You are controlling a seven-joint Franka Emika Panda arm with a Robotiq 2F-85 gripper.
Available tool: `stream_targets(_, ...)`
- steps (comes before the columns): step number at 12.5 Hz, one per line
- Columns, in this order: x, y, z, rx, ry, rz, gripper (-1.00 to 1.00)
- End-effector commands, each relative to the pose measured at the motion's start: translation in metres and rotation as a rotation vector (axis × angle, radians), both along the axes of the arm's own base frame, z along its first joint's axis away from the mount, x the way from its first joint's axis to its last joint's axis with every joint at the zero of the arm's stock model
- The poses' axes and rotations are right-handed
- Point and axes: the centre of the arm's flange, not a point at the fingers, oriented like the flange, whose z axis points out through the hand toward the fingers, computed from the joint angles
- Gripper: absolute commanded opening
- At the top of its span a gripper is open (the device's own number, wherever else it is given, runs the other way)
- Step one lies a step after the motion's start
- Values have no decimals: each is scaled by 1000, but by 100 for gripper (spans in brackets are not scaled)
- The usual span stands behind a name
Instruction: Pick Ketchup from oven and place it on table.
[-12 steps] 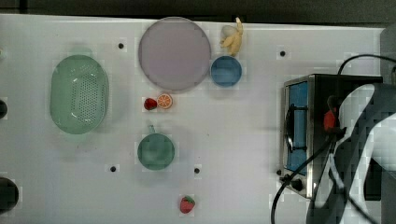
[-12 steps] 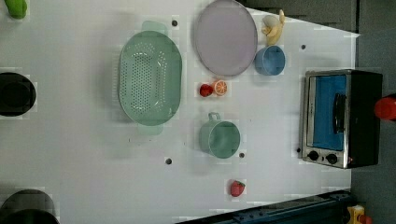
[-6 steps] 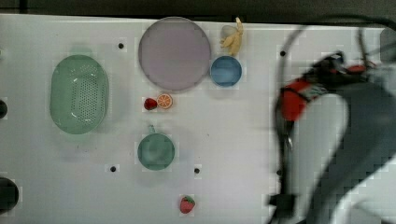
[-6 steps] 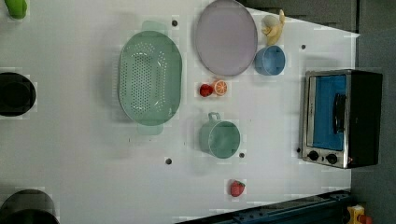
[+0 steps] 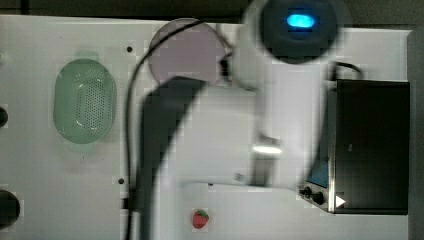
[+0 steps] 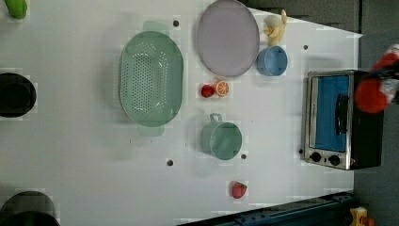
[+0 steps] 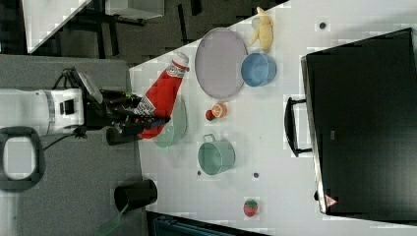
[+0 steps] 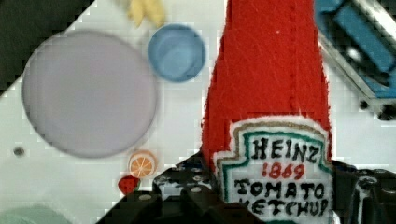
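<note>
Ketchup (image 7: pixel 160 96): a red bottle with a white cap and a white label is seen in the left half of the right view, tilted, with the cap toward the upper right of that frame. In the wrist view the bottle (image 8: pixel 268 107) fills the centre right, the label reading "Heinz Tomato Ketchup".

Tool (image 7: pixel 129 118): it is closed on the lower, labelled part of the Ketchup; dark fingers (image 8: pixel 187 198) are seen at either side of the label at the lower edge of the wrist picture.

Position relative to tool: the bottle base is seated in the tool, while the neck and cap project away from it. The bottle is carried in the air, clear of the counter (image 7: pixel 275 162).

Oven (image 6: pixel 336 120): it stands at the right of the left view with its blue glass door facing the frame's left. The Ketchup is judged to be out of it already; a red blur (image 6: pixel 374 92) is seen over the oven's right edge in that view.

Handling, judged: the bottle is taken to be light plastic, fairly stiff but squeezable, with a smooth and possibly slippery skin. The wide labelled body is considered the sound place for a hold; the narrow neck is not.

Risk, judged: with the bottle tilted, tipping on release is possible unless the base is set flat.

Counter: free white surface is noted below the green cup (image 7: pixel 216 156) in the right view.
</note>
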Motion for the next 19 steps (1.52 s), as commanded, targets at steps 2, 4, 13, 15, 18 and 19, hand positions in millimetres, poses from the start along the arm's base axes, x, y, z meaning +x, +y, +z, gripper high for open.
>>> stream_targets(2, -14, 17, -86, 11, 133, 38, 27)
stream_targets(4, -22, 16, -132, 7, 112, -6, 27)
stream_targets(13, -54, 15, -307, -9, 130, -25, 33)
stream_targets(15, -57, 15, -328, -12, 147, -27, 74)
stream_targets(18, -51, 14, -336, -17, 115, -26, 100)
stream_targets(19, -50, 14, -328, -15, 108, -28, 100)
